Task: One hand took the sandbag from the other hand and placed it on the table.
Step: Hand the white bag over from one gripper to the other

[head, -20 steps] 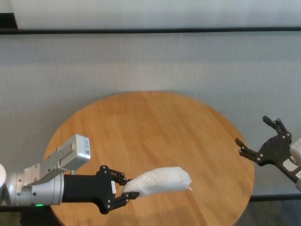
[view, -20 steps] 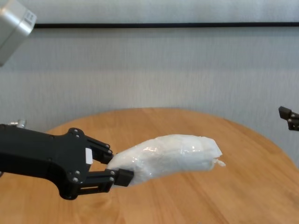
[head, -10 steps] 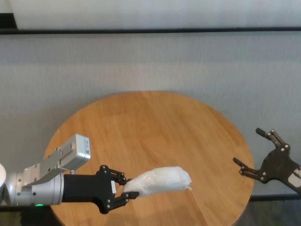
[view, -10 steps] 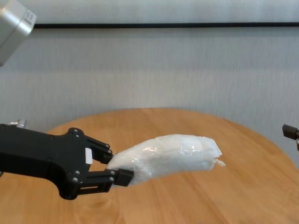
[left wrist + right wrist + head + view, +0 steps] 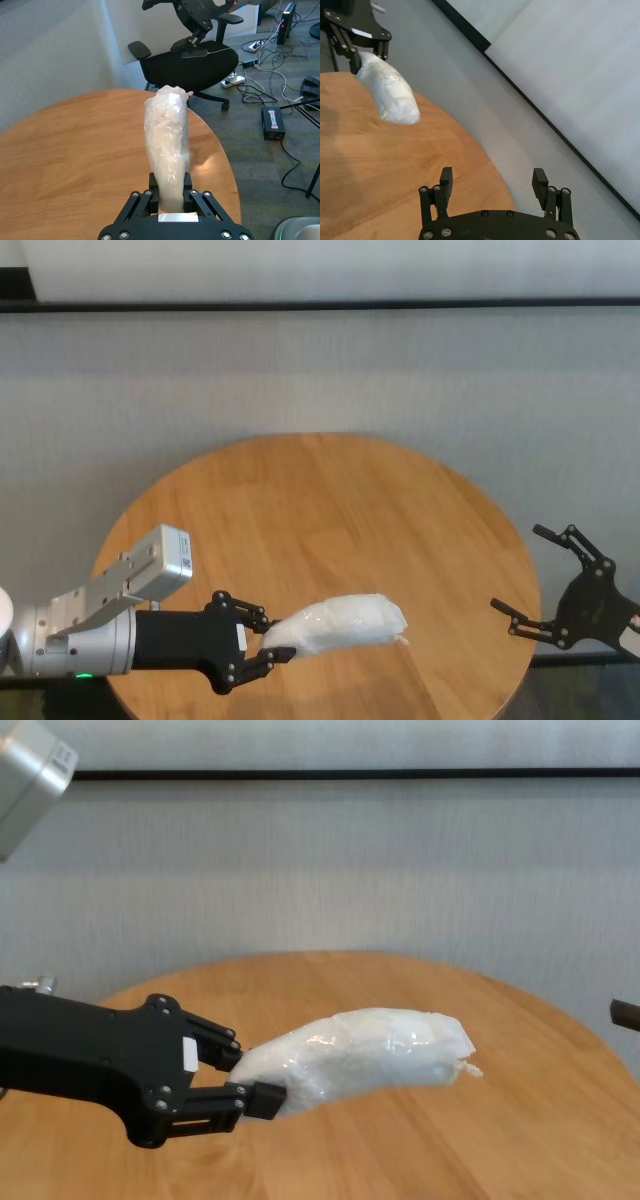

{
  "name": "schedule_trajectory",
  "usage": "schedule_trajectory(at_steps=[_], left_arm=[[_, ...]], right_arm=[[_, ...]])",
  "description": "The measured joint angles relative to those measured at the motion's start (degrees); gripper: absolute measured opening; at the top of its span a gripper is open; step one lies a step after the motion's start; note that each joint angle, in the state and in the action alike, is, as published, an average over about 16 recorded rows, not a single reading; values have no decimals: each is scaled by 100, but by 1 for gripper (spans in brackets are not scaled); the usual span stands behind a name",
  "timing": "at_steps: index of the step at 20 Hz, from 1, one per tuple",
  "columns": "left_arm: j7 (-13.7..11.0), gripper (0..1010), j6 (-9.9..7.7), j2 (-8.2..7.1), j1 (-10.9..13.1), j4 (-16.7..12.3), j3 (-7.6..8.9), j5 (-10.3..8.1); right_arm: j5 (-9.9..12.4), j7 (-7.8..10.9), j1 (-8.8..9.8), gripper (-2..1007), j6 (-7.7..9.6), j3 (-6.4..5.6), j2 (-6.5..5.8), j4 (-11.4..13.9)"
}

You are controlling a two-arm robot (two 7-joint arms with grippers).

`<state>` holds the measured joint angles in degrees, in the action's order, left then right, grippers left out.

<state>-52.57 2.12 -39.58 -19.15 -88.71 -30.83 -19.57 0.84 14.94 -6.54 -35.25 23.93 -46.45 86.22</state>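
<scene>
The sandbag (image 5: 340,625) is a lumpy white plastic pouch held level above the near part of the round wooden table (image 5: 330,500). My left gripper (image 5: 272,645), the one with a small white square sticker, is shut on the bag's tail end; the chest view shows the sandbag (image 5: 360,1060) sticking out to the right from the left gripper (image 5: 255,1085). My right gripper (image 5: 518,568) hangs open and empty beside the table's right edge, well apart from the bag. The right gripper (image 5: 492,175) faces the sandbag (image 5: 390,95) from a distance.
A grey wall runs behind the table (image 5: 400,985). In the left wrist view, a black office chair (image 5: 195,65) stands beyond the table (image 5: 60,150), with cables and a power brick (image 5: 272,122) on the floor.
The right gripper has moved toward the near side along the table's right edge, staying open. The left gripper and the sandbag have not moved.
</scene>
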Motion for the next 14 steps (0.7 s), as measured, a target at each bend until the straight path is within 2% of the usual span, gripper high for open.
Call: schedule_trajectory(at_steps=[8, 14], left_arm=[[0, 278, 0, 0, 0, 0, 0, 0], [0, 278, 0, 0, 0, 0, 0, 0]], right_arm=[[-691, -63, 139, 1000, -548, -67, -70, 44], [-1276, -197, 295, 1000, -923, -115, -11, 82]])
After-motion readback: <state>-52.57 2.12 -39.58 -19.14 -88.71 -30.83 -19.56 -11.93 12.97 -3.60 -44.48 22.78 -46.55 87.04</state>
